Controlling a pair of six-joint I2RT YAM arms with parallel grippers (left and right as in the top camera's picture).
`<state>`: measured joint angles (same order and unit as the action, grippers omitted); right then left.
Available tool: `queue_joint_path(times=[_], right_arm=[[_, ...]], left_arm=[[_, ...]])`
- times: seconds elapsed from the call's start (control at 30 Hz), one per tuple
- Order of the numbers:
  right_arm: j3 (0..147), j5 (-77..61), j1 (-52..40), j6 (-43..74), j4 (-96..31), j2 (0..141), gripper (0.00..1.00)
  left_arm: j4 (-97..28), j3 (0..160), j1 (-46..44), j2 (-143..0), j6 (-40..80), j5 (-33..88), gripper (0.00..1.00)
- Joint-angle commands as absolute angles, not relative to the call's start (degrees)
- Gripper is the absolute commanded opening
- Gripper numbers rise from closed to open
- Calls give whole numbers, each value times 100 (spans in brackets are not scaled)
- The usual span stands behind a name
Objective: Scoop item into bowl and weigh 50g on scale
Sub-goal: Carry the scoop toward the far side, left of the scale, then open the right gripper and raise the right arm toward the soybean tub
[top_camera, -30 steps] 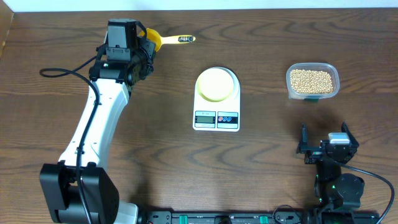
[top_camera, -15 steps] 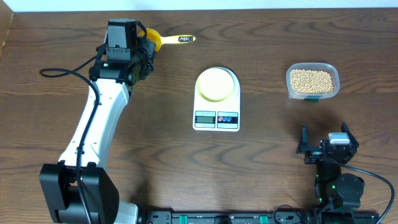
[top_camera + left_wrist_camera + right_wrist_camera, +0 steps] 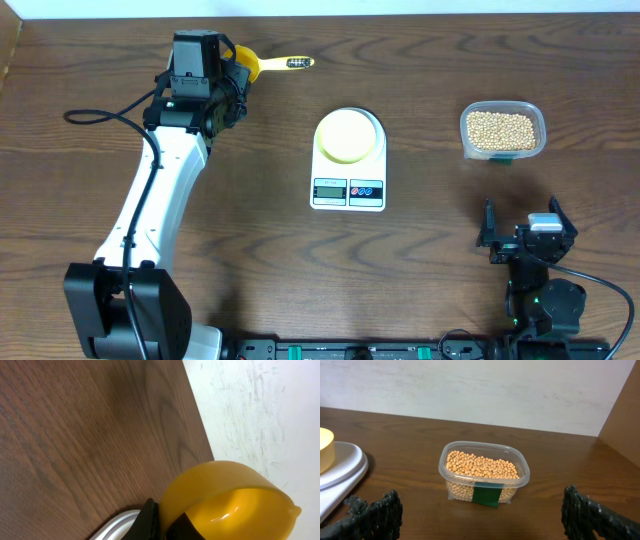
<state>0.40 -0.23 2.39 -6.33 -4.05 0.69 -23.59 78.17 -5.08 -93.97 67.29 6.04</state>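
Risk first, as I read it from the console: my left pincer (image 3: 232, 72) sits near the far edge of the bench (image 3: 420, 280), toward its left corner; it is clamped narrow, and the left wrist view shows a dark finger (image 3: 150, 520) pressed against the cup of the yellow scoop (image 3: 235, 495), so I judge it is gripping the cup wall rather than the handle; that is a thin, curved hold, and the scoop could twist or slip out once it is loaded.

The soybeans (image 3: 480, 466) all lie in the clear plastic tub (image 3: 522, 472), toward the bench's right edge, well apart from the scoop; the carry across passes near the white scale (image 3: 348, 190) at mid-bench with the pale-yellow bowl (image 3: 348, 135) on its platform; a low sweep, handle leading, could knock the bowl off centre or press the scale and spoil the reading.

My right pincer (image 3: 521, 215) hangs by the near edge toward the right corner, jaws spread wide, holding nothing; the tub is unbraced and looks light, so digging in may shove or tip it; round beans would roll far.

The bowl looks empty; a heaped scoop may overshoot the target weight; I cannot read the display from here.
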Motion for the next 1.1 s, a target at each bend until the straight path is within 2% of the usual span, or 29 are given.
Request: queue_joint_path(times=[0.0, 0.53, 1.07], right_arm=[[32, 3, 215, -672, -432, 34, 99], [32, 3, 215, -672, -408, 34, 99], [32, 10, 222, -672, 998, 34, 99]], left_arm=[[-2344, 7789, -513, -9452, 6650, 530, 8], [-2344, 7789, -513, -9452, 6650, 530, 8], [-2342, 7789, -513, -9452, 6652, 530, 8]])
